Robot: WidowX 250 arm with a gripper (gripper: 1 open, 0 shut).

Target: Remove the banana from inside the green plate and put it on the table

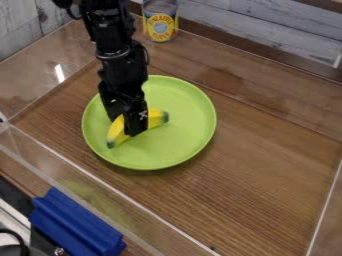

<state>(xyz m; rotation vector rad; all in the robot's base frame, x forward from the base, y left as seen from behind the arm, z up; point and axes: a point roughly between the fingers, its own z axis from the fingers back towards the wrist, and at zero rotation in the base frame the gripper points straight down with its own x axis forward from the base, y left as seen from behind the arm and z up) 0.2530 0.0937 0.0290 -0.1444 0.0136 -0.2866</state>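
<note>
Gripper point(124, 121) closed on the banana point(140, 124), whose length runs eight to two o'clock across the plate point(187, 105).

Black arm reaching down from above, wrist vertical, fingers point(123, 113) closed on the banana

The banana point(138, 125) is bright yellow with a dark green tip. It lies in a plain, glossy lime-green plate point(187, 125). The bench point(254, 160) is brown with a streaked wood-grain pattern, and its walls are clear and colourless. The arm and its claw point(124, 113) are black, with a small white mark on one finger. A ridged block point(74, 230) is deep blue. A can point(160, 26) shows yellow and blue.
</note>
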